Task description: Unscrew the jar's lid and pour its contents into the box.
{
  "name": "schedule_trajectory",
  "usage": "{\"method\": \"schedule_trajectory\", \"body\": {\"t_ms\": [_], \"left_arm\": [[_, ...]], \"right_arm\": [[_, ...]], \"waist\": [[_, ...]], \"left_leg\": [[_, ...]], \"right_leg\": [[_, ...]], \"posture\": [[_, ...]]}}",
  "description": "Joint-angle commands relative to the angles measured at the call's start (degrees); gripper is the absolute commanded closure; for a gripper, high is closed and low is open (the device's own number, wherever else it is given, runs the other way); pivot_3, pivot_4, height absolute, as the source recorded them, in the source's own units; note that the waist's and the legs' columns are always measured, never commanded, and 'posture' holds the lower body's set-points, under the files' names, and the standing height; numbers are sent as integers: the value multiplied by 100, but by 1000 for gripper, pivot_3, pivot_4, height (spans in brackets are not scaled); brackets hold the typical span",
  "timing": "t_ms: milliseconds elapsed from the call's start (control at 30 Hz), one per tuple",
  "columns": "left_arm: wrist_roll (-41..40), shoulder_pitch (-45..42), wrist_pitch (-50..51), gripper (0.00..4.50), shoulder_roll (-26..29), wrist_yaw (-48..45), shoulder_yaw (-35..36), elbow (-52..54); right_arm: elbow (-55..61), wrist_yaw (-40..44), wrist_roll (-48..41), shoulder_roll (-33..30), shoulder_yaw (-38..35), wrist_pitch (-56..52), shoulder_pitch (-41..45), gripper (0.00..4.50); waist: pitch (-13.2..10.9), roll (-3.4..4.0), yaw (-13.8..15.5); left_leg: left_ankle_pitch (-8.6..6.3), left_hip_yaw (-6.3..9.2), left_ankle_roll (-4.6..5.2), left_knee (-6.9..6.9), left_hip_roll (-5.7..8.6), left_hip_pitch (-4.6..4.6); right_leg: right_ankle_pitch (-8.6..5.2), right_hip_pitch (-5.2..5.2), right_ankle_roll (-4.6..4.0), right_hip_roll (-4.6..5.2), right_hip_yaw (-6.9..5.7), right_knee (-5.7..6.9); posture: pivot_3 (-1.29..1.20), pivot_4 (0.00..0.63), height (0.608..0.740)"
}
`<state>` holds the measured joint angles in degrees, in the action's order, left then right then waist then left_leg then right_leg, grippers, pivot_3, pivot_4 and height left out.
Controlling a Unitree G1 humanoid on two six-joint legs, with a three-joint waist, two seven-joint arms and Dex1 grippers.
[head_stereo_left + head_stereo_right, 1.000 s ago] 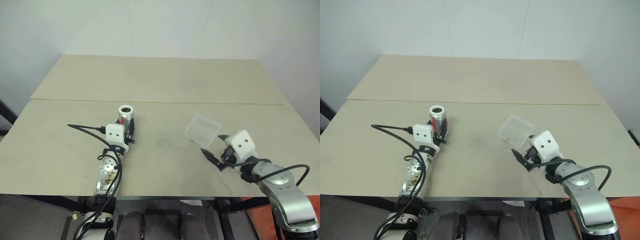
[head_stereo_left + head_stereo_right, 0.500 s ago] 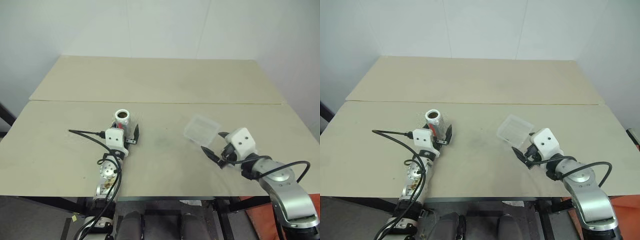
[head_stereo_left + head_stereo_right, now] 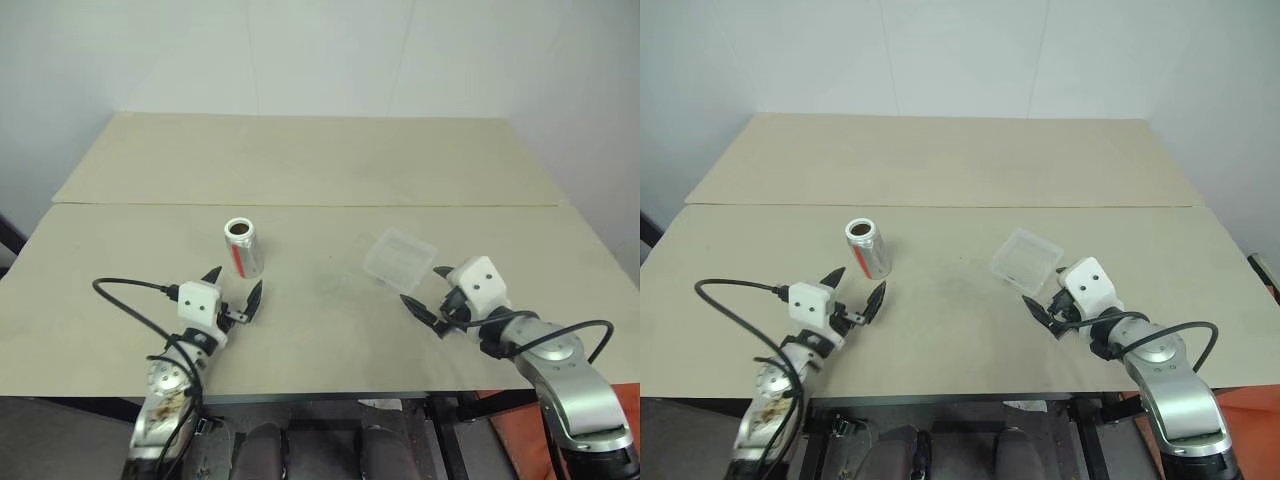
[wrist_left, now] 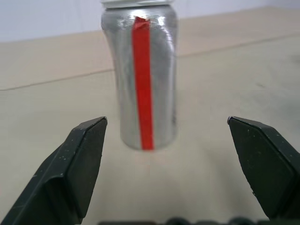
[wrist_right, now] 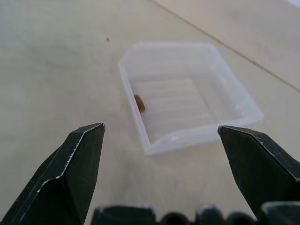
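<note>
The jar (image 3: 241,247) stands upright on the table, silvery with a red stripe (image 4: 142,75), its mouth showing dark brown inside. The lid is out of view. My left gripper (image 3: 233,284) is open just short of the jar, fingers (image 4: 77,168) spread wider than it and apart from it. The box (image 3: 400,255), clear and shallow, lies to the right with one small brown piece (image 5: 139,103) inside. My right gripper (image 3: 424,287) is open just in front of the box, with nothing between its fingers (image 5: 70,173).
The pale wooden table (image 3: 330,330) has a seam (image 3: 300,205) running across behind the jar and the box. A black cable (image 3: 125,288) loops off my left wrist over the table's near left part. Walls close in behind and to the right.
My left gripper has opened, let go of the jar and drawn back toward the table's near edge. The jar stands free. The right gripper has stayed put.
</note>
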<state>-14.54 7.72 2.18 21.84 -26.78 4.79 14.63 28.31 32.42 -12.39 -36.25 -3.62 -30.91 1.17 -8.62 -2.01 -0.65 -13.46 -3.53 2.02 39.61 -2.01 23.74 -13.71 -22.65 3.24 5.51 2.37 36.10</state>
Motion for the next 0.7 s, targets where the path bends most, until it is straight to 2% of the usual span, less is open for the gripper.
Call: {"method": "schedule_trajectory", "body": {"t_ms": [33,100,200,300,433,567,700], "left_arm": [[-1106,292,265,38,788,-1230,546,842],[-1584,344,419,38,1139,-1638,784,994],[-2712,454,920,38,1717,-2566,1327,1059],[-3622,712,1458,38,2162,-3408,1753,1027],[-3507,862,1554,38,2383,-3738,1792,980],[-3455,821,1594,38,2326,-3724,1785,944],[-3382,837,1681,38,2491,-3891,1861,822]], "right_arm": [[161,765,-434,-401,-819,687,-288,0],[115,1322,-736,-631,-1191,1045,-505,0],[26,2437,-1238,-1212,-1821,1334,-853,0],[-88,3005,-1475,-1607,-2217,1404,-1027,0],[-206,3235,-1492,-1790,-2397,1463,-1081,0],[-260,3195,-1357,-1789,-2423,1488,-1107,0],[-135,2918,-1223,-1747,-2370,1255,-1211,0]], "waist": [[-3,5,16],[-6,9,44],[-6,10,41],[-6,10,0],[-6,10,-5],[-7,8,6],[-7,7,12]], "left_leg": [[0,0,0,-2,0,2],[0,-1,0,-5,0,2],[0,-5,0,-4,-3,-4],[0,-13,0,-8,-13,-13],[0,-29,-1,-26,-16,-44],[0,-31,-2,-28,-16,-46],[0,-32,-2,-33,-15,-42]], "right_leg": [[-8,-4,-12,2,-1,2],[-18,-5,-29,8,-2,-2],[-22,4,-31,9,-2,-8],[-27,4,-39,4,-2,-9],[-35,18,-46,1,4,-11],[-37,18,-49,2,5,-12],[-37,16,-49,3,6,-19]], "posture": [[0,150,740],[0,150,740],[0,150,740],[0,150,740],[0,150,740],[0,150,740],[0,150,740]]}}
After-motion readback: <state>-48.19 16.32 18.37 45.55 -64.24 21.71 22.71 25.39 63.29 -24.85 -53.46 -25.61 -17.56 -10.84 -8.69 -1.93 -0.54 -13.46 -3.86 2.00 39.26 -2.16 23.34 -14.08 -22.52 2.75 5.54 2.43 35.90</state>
